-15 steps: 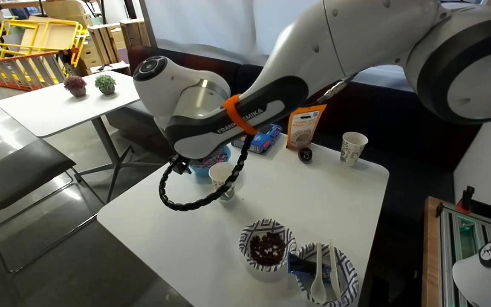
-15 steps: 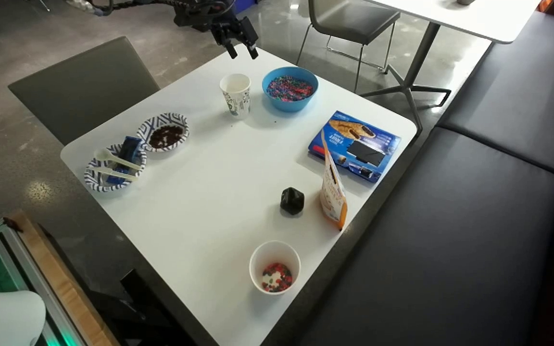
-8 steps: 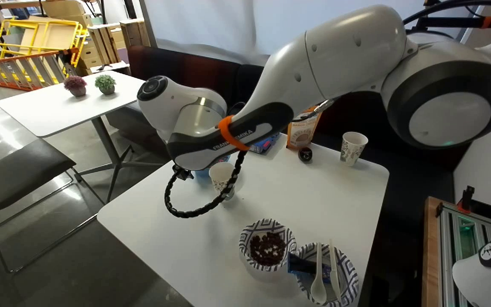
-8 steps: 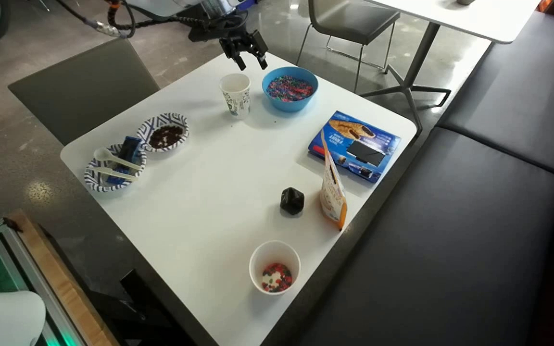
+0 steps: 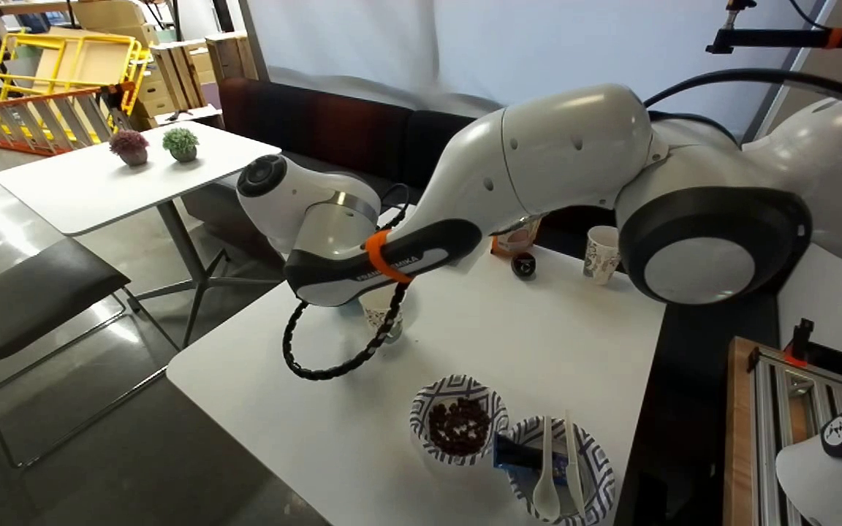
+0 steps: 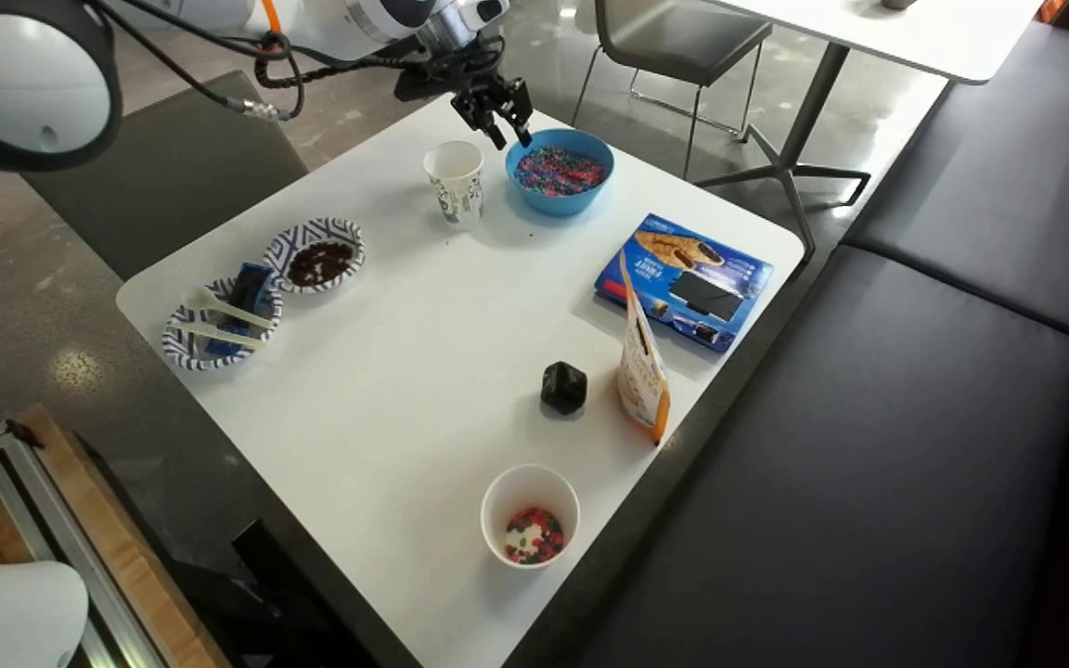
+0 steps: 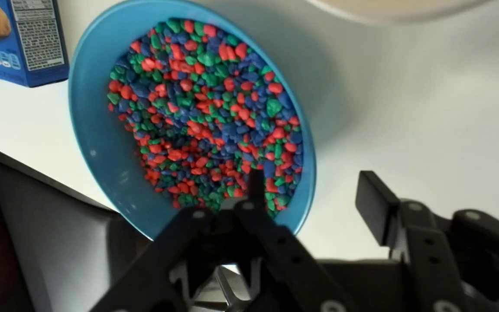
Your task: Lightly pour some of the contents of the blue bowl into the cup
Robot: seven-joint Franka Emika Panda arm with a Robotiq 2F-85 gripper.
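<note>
Counted on the tabletop [image 6: 386,417], in an exterior view: two printed paper cups [image 6: 455,190], at twelve and five o'clock; at one o'clock, one blue bowl [image 6: 553,204]; at three, one pastry box [image 6: 683,280]; at four, one pouch [image 6: 642,380] and one black polyhedron [image 6: 564,389]; two patterned paper bowls [image 6: 310,232], at nine and ten; at nine, one spoon [image 6: 210,301], one knife [image 6: 218,336].

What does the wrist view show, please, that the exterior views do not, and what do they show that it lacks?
Only the wrist view: the small-print panel on the box.
Only the exterior views: the spoon, the pouch and another cup.
Shared with an exterior view: the blue bowl, its bits, the open gripper and the cup near the bowl, just its rim in the wrist view.
</note>
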